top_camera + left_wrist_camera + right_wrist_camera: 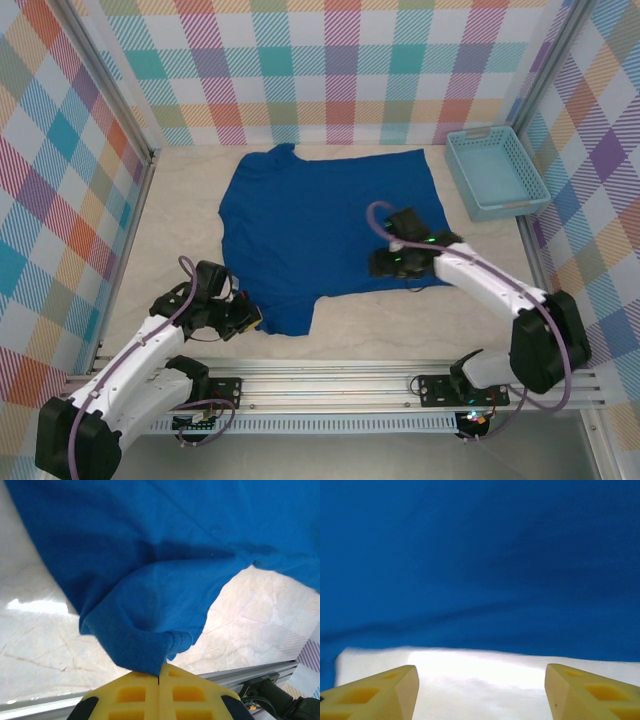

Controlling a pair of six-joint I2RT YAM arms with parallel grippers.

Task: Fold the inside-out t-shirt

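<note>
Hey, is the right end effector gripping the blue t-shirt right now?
No, the right end effector has its jaws wide apart over bare table, with the t-shirt edge lying beyond them.

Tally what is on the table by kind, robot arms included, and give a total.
blue t-shirt: 1
light-blue basket: 1
robot arms: 2, the left arm and the right arm
Total: 4
</note>
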